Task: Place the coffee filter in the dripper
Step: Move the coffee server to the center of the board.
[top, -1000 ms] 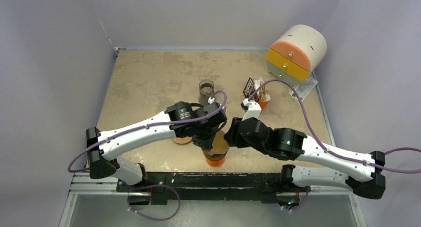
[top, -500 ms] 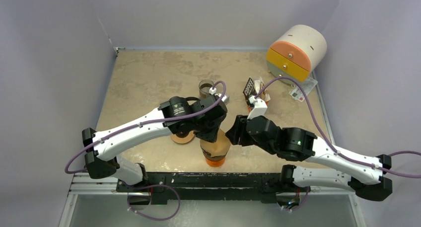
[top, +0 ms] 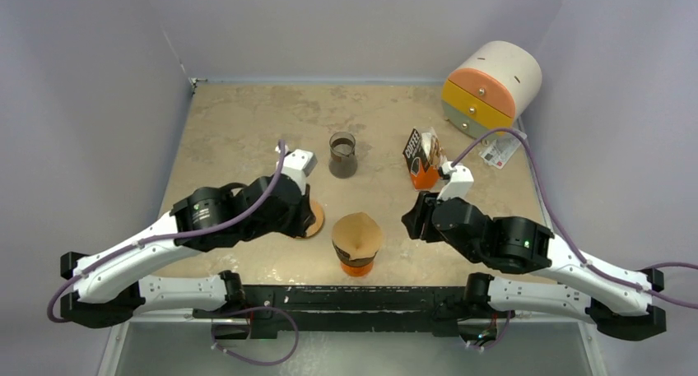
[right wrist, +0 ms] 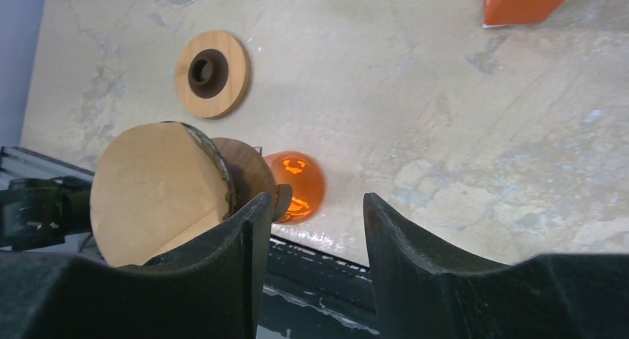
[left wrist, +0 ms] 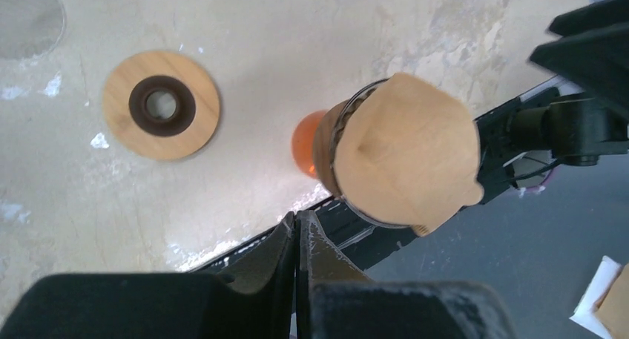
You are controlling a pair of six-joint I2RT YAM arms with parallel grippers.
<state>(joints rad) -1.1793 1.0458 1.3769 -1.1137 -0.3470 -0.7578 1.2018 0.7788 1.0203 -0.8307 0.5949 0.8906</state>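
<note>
Brown paper cone filter (top: 357,233) sits in the translucent orange dripper (top: 356,267), near centre. My left gripper (left wrist: 298,220): jaws together, empty. My right gripper (right wrist: 315,205): jaws apart, empty.

The orange dripper (top: 356,267), capped by its brown paper filter (top: 356,233), stands at the bench's (top: 239,121) near edge with open air above it. The left end effector (left wrist: 298,231) and right end effector (right wrist: 315,204) flank it, both apart from it. A round wooden disc (top: 315,221) lies just to its left, and a glass beaker (top: 342,155) and an orange coffee carton (top: 422,162) stand farther back with a gap between them.
</note>
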